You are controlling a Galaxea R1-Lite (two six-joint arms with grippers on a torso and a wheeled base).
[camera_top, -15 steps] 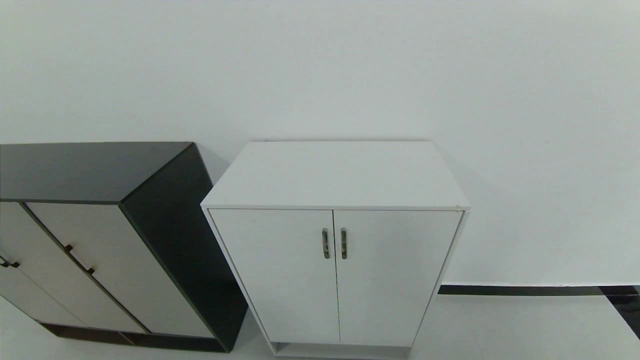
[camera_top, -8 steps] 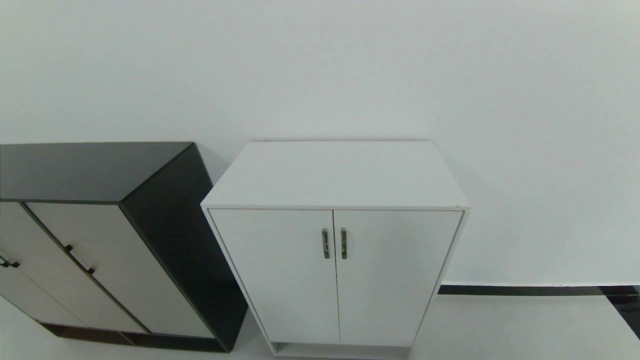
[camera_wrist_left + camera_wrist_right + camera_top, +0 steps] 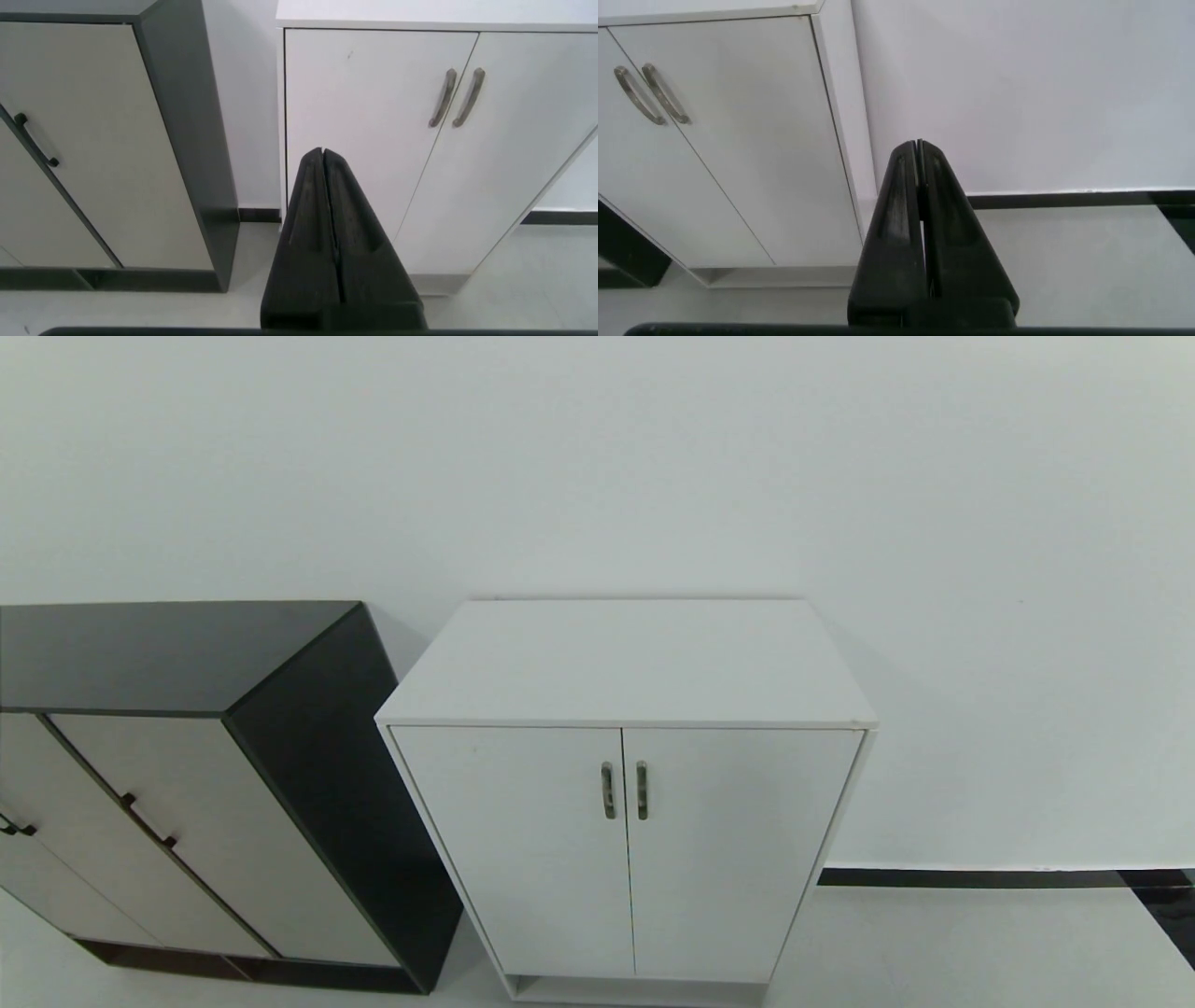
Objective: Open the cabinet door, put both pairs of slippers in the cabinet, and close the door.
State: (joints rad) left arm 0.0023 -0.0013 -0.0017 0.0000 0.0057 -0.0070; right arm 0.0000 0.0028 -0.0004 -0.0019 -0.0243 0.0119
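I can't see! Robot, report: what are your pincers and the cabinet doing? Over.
Left pincer shut, right pincer shut, both empty. White cabinet doors closed, handles untouched. Black cabinet beside it, not blocking.

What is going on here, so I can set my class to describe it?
Nothing is being handled yet. The white cabinet stands closed, next to a dark cabinet on the robot's left. The left claw and right claw are both shut and empty, out in front of the white cabinet without touching it.
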